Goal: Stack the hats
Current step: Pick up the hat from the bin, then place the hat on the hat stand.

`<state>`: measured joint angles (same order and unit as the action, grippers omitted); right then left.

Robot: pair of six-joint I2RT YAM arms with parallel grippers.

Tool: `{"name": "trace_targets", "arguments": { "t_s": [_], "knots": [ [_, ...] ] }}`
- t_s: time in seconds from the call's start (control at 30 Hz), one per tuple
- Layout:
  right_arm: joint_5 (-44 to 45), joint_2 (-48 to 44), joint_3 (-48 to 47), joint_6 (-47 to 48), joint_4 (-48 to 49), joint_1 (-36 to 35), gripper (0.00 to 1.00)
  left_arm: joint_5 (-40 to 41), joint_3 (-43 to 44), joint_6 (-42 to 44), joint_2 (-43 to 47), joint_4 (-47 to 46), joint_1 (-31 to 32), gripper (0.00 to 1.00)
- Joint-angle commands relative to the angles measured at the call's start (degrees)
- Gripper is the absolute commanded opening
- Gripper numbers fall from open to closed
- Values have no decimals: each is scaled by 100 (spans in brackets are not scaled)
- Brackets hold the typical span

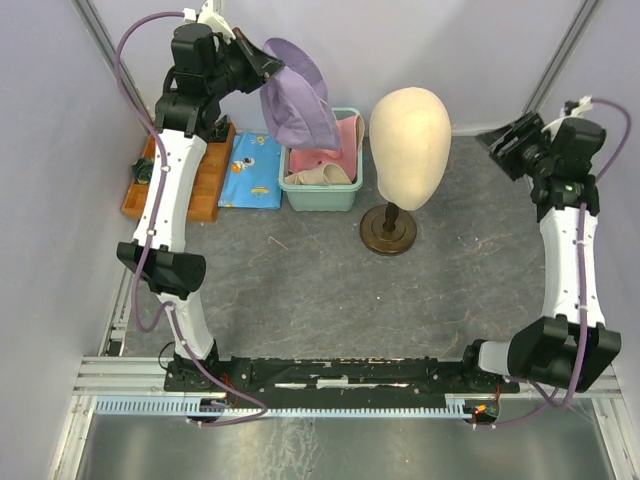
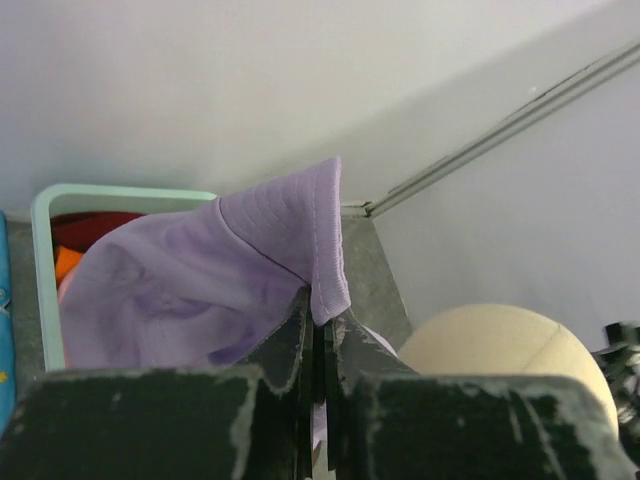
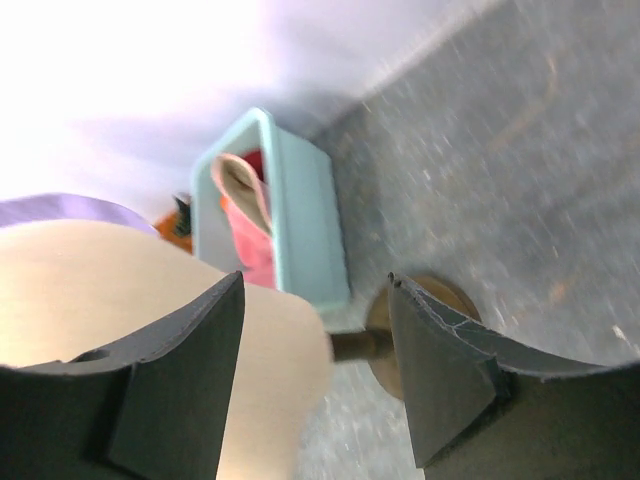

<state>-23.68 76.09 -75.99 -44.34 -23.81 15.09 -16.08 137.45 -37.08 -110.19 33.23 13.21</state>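
Left pincer (image 2: 318, 318) pressed together on the brim of the lavender hat (image 1: 298, 105), which hangs from it above the teal bin (image 1: 320, 203). A pink hat (image 1: 346, 135) and a beige hat (image 1: 325, 177) lie inside the bin. Right pincer (image 3: 315, 300) spread and holding nothing, apart to the right of the mannequin head (image 1: 410, 130).

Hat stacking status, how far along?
Done: nothing stacked yet; the mannequin head is bare. In hand: left hand shut on the lavender hat, held above the bin. Left: pink hat and beige hat lie in the bin; right hand open, empty.
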Motion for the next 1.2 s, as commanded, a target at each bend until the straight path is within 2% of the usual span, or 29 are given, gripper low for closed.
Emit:
{"name": "trace_targets", "arguments": {
  "t_s": [0.0, 0.07, 0.2, 0.43, 0.6, 0.77, 1.03, 1.1, 1.13, 1.17],
  "knots": [
    [-211, -382, -814, -148, 966, -194, 67, -401, 43, -79, 430, 276, 33, 3],
    [-624, -347, -1338, 41, 1212, -487, 68, -412, 76, -171, 530, 408, 33, 3],
    [-1435, 20, -2462, 413, 845, -1321, 69, -666, 100, -490, 633, 545, 33, 3],
    [-1603, 457, -3622, 1102, -60, -2650, 69, -1184, 125, -1000, 925, 359, 44, 3],
    [-923, 843, -4212, 1965, -1008, -3633, 70, -1693, 52, -1638, 1010, -59, 52, 3],
    [-43, 1174, -4475, 2656, -1424, -4607, 77, -1938, -31, -2052, 1178, -376, 51, 3],
    [573, 1686, -5023, 2921, -1597, -5193, 78, -2081, -30, -2139, 1233, -372, 56, 3],
    [651, 1748, -5082, 2863, -1541, -5225, 77, -2092, -50, -2121, 1237, -376, 52, 3],
    [677, 1800, -5141, 2828, -1528, -5239, 73, -2093, -78, -2114, 1229, -375, 52, 3],
    [698, 1890, -5222, 2783, -1537, -5257, 65, -2100, -106, -2100, 1224, -374, 52, 3]
  ]
}}
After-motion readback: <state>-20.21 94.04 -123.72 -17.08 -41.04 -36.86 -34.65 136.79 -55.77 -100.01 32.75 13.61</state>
